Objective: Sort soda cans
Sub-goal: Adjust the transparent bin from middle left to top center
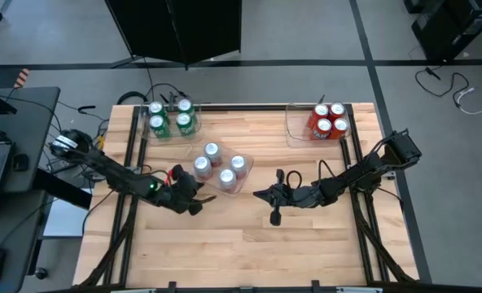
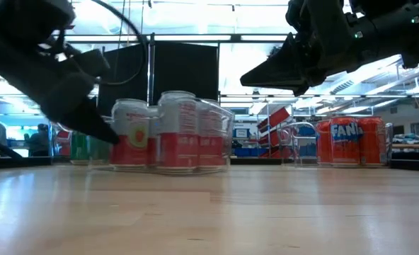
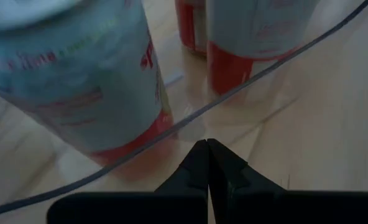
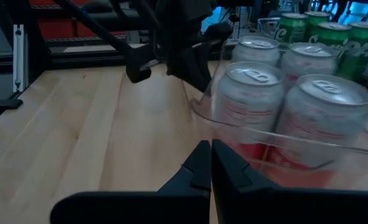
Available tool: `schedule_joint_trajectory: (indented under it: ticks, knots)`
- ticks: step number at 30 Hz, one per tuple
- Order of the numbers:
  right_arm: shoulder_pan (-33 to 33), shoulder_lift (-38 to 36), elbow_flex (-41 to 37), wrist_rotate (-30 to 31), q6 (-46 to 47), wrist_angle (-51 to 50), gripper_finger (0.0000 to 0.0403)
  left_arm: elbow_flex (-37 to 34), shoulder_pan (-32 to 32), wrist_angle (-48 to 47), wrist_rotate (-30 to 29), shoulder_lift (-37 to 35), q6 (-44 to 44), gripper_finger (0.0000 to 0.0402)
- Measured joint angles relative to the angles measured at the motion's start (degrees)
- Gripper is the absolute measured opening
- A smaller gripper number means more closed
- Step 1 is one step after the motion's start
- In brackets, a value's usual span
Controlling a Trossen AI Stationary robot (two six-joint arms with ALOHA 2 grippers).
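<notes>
Several silver-white soda cans (image 1: 219,165) stand upright in a clear tray (image 1: 243,184) at the table's middle. Green cans (image 1: 169,118) fill a tray at the far left, and red cans (image 1: 329,120) fill one at the far right. My left gripper (image 1: 203,195) is shut, slanting down, with its tip (image 3: 207,144) at the middle tray's near-left wall (image 3: 140,151). My right gripper (image 1: 259,194) is shut and hangs above the table (image 2: 246,78), just off the tray's near-right corner, pointing at the cans (image 4: 277,99). My left gripper has its shut fingertips (image 3: 199,152) right at the clear tray's near-left wall, low down and coming from the table's left. I cannot tell whether they touch the wall.
Black rails (image 1: 131,163) run along the table's left and right sides. Bare wood (image 1: 241,244) spreads across the near half of the table. Cables and a desk (image 1: 13,155) lie off the left edge.
</notes>
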Motion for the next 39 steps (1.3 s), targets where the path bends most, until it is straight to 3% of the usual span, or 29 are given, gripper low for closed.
schedule_joint_trajectory:
  ticks: [8,19,26,39]
  knots:
    - [-0.35,-0.01,0.47,1.34,2.64,-2.72,0.0,0.09,5.1,9.27,2.29,3.39,8.26,0.0001]
    - [1.59,0.0,12.0,7.88,6.97,-22.78,0.0,0.15,10.12,26.25,4.15,13.5,16.51,0.0001]
    - [2.22,0.89,12.85,8.39,8.56,-22.36,0.0,0.22,12.93,33.44,7.14,15.06,20.23,0.0001]
    - [-3.36,12.95,16.2,10.09,13.75,-19.96,0.0,0.26,14.75,37.41,11.1,15.06,22.48,0.0001]
